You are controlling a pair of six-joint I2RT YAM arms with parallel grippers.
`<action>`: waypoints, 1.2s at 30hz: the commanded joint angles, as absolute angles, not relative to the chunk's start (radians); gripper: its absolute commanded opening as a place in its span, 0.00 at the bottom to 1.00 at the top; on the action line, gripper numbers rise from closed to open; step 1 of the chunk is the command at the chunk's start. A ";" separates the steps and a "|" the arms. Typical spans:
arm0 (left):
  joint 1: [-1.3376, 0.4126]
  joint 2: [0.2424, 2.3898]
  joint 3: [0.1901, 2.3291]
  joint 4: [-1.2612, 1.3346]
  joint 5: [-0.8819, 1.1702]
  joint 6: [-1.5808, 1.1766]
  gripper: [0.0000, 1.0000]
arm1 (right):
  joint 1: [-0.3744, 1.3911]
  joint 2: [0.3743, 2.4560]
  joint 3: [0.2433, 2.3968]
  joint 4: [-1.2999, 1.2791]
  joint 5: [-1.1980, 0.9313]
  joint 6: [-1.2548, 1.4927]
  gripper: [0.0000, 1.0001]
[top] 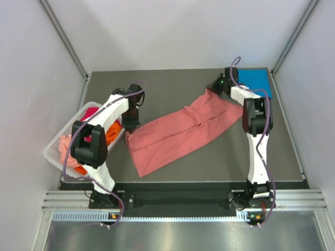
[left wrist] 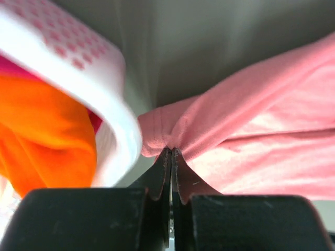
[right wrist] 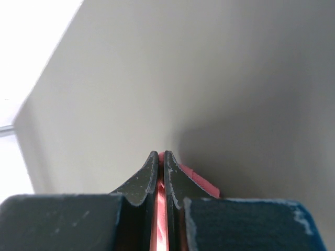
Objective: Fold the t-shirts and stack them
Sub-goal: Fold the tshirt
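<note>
**Pink shirt [top: 180, 133] held at both ends**

It lies slanted across the table [top: 209, 162], light and limp, so I take it at the corners. My left gripper [left wrist: 171, 157] is pinched closed on the left corner, my right gripper [right wrist: 161, 159] on the far edge. The basket [top: 52, 149] holds an orange shirt [left wrist: 47, 125] and a magenta shirt [left wrist: 10, 65]. A blue shirt [top: 255, 79] lies far right.

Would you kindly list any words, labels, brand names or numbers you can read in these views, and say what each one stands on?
No text can be read in any view.
The salmon-pink t-shirt, the blue t-shirt, the orange t-shirt and the white basket are plain, with no print, tag or logo showing.
The left arm and the right arm show no marking that is legible at this size.
</note>
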State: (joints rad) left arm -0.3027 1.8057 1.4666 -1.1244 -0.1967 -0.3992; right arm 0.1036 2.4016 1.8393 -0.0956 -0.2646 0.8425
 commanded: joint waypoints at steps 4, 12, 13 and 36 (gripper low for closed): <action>-0.307 1.698 1.378 -1.149 -0.175 -0.449 0.00 | 0.179 2.471 1.936 0.083 -0.261 0.951 0.00; -0.307 1.631 1.289 -1.178 -0.238 -0.509 0.00 | 0.253 2.585 2.072 0.185 -0.247 1.025 0.00; -0.307 1.623 1.278 -1.172 -0.236 -0.517 0.00 | 0.259 2.586 2.072 0.198 -0.232 1.031 0.00; -0.307 1.612 1.098 -1.097 -0.207 -0.554 0.16 | 0.330 2.810 2.436 0.402 0.006 0.887 0.24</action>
State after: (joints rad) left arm -0.3027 1.6112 1.0962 -1.1069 -0.1524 -0.5411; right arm 0.3225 2.8220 2.3898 0.3103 -0.0307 0.9535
